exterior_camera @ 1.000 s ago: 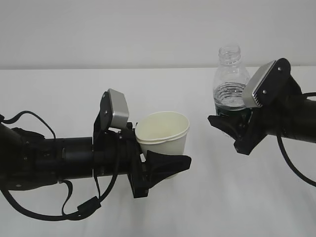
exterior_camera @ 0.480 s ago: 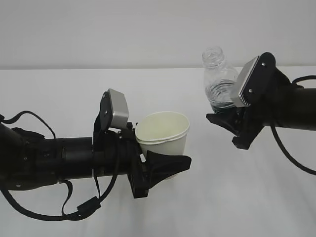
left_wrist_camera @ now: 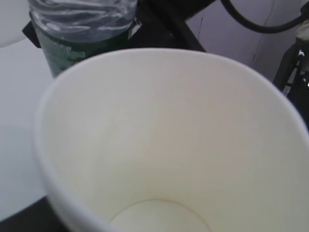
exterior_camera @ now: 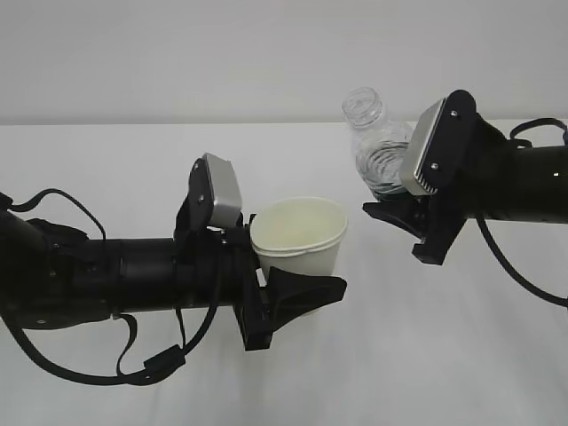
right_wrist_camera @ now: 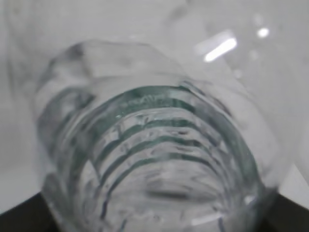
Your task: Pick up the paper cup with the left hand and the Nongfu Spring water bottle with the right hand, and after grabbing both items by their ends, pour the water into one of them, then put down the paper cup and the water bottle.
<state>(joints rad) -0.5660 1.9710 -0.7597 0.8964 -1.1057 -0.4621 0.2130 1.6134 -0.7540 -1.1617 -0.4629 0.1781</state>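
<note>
The left hand (exterior_camera: pixel 297 297) grasps the paper cup (exterior_camera: pixel 298 238) upright above the white desk (exterior_camera: pixel 426 355). The right hand (exterior_camera: pixel 404 222) grasps the Nongfu Spring water bottle (exterior_camera: pixel 374 151), uncapped, tilted toward the cup, apart from it.

White paper cup (exterior_camera: pixel 298 236) upright, empty, uncapped clear water bottle (exterior_camera: pixel 376 151) tilted toward it, above right
</note>
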